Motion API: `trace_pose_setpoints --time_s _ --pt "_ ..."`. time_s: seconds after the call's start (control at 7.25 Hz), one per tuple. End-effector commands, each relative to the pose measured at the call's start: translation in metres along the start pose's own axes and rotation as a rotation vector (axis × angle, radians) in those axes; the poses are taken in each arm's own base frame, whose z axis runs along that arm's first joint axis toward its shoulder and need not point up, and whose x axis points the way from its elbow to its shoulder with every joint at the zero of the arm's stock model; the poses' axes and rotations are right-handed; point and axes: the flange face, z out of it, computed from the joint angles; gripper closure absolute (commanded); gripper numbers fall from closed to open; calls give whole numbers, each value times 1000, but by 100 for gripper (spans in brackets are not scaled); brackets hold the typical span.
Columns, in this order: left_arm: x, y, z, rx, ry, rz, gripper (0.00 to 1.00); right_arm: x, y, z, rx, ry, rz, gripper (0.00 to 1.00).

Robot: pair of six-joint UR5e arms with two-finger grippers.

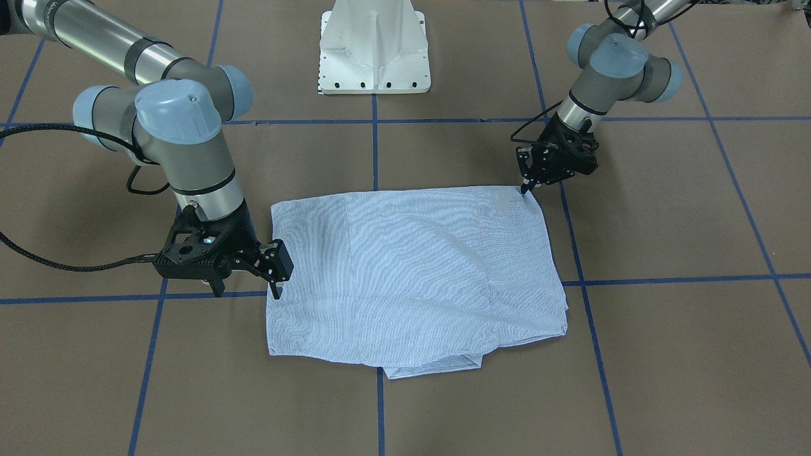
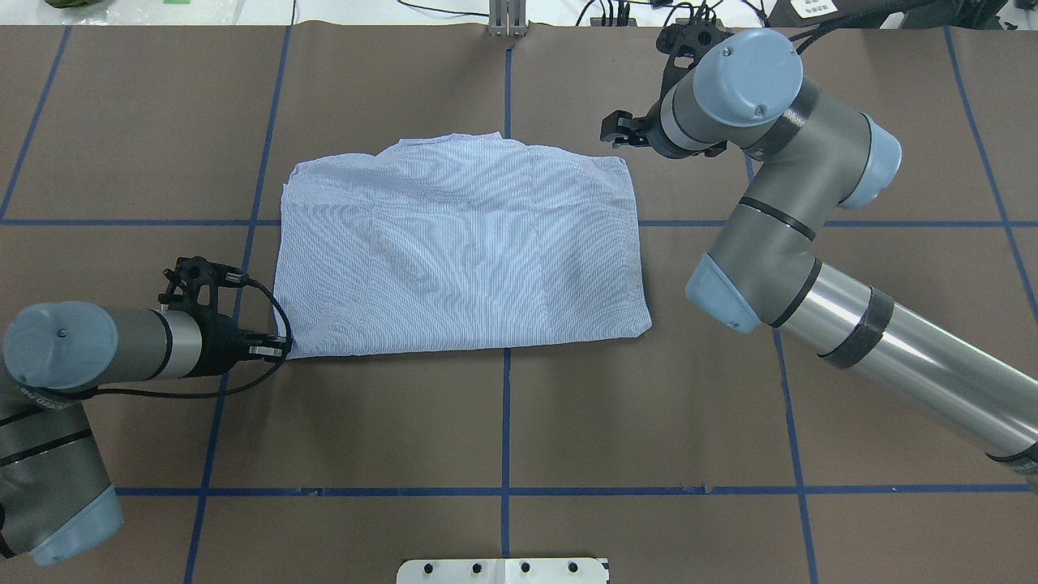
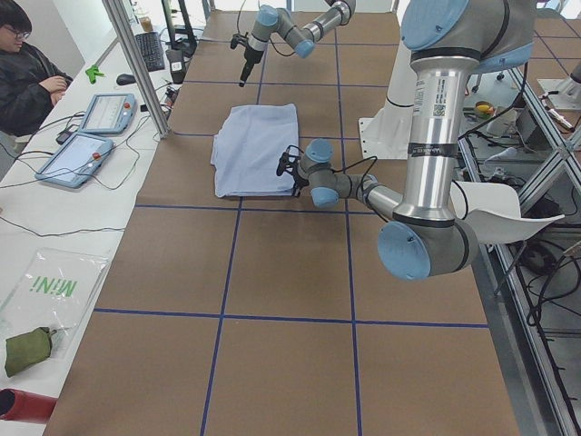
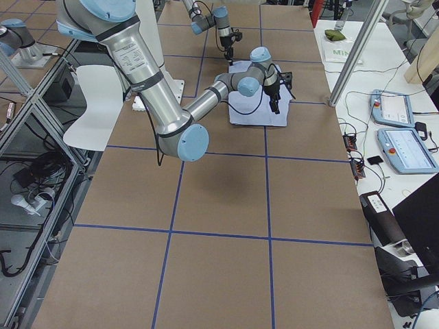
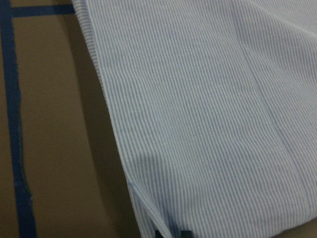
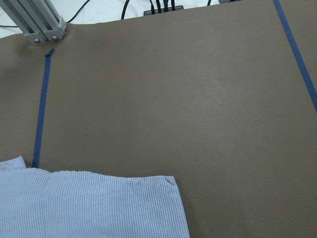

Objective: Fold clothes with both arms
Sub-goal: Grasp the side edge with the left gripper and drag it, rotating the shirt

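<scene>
Item: one shirt [image 2: 462,251], striped, lying flat near the middle of the table [image 2: 730,405]. It is already reduced to a broad rectangle, with sleeves and collar out of sight. Left gripper [image 2: 272,350]: low, at the shirt's near left corner, its tips touching the cloth. In the wrist view its fingertips [image 5: 184,234] show only as dark slivers at the bottom edge, so we cannot tell how wide it stands or whether it has pinched the corner. Right gripper [image 2: 614,132]: raised off the table beside the shirt's right edge, toward the far corner, jaws parted, holding nothing. Its wrist view shows bare table with that corner below. Step, as we judge it: between folds, with the shirt being straightened for the next one. Next move, in our judgement: the right gripper stays raised and open, and the left must have a sure hold to drag its corner and straighten the shirt. Both then lift and carry together, so the layers do not slip.
</scene>
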Motion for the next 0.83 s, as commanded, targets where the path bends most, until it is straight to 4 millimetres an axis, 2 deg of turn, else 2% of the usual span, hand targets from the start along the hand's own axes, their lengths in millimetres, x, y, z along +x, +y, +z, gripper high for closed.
trace_pose_setpoints --time_s 0.0,0.14,0.28,0.41,0.55,0.69 --pt "-5 -5 -9 11 -3 7 100 -2 2 -1 -1 -4 -3 0" --pt "-20 -16 -12 31 -31 41 100 -4 3 0 -1 -9 -2 0" --pt "-43 -41 -23 72 -71 116 100 -7 7 0 -5 -13 3 0" --pt "-89 -67 -23 98 -152 126 100 -12 11 -1 -4 -18 5 0" --pt "-123 -101 -27 131 -216 172 100 -21 24 -2 13 -19 6 0" --pt "-151 -147 -17 154 -280 205 100 -26 30 -4 11 -25 18 0"
